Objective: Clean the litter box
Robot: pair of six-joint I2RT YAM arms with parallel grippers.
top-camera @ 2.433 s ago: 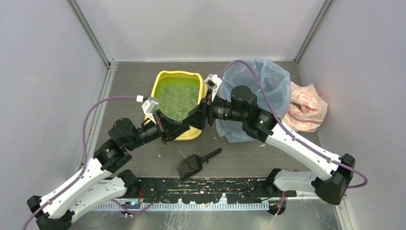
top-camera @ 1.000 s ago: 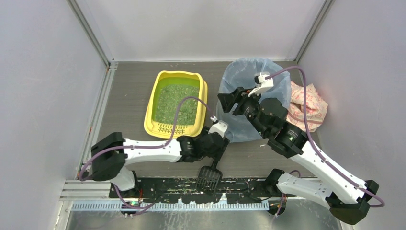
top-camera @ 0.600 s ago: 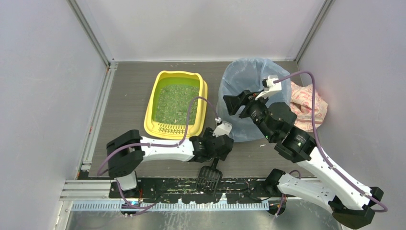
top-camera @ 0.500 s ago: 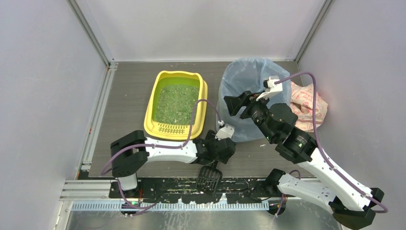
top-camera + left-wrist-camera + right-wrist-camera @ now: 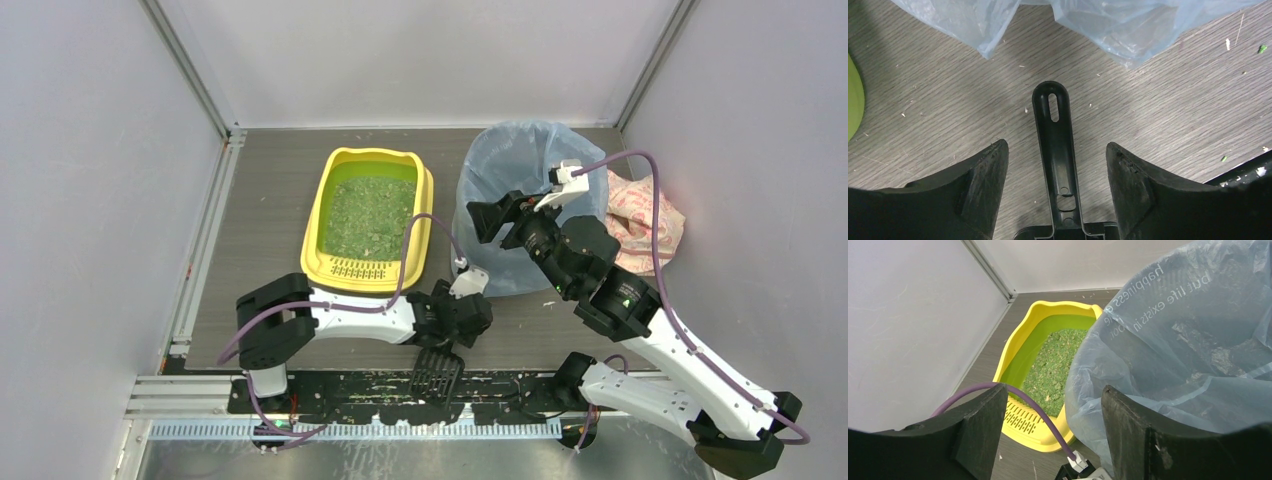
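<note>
Your left hand (image 5: 1055, 147) sits spread wide around the handle of the black scoop (image 5: 436, 373), bottom middle, ready to pinch it.

The black scoop handle (image 5: 1058, 135) lies centre frame on the wood-grain surface (image 5: 1173, 110), between the spread fingers (image 5: 983, 180) of the left tool (image 5: 1055, 147), apart from both; a crumpled blue bag (image 5: 1128, 25) runs along the top.

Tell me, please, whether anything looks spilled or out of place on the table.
Yes: green and pale litter crumbs are scattered on the table beside the blue bag, and more speckle the black base rail. The scoop lies flat on the table, outside the litter box.
</note>
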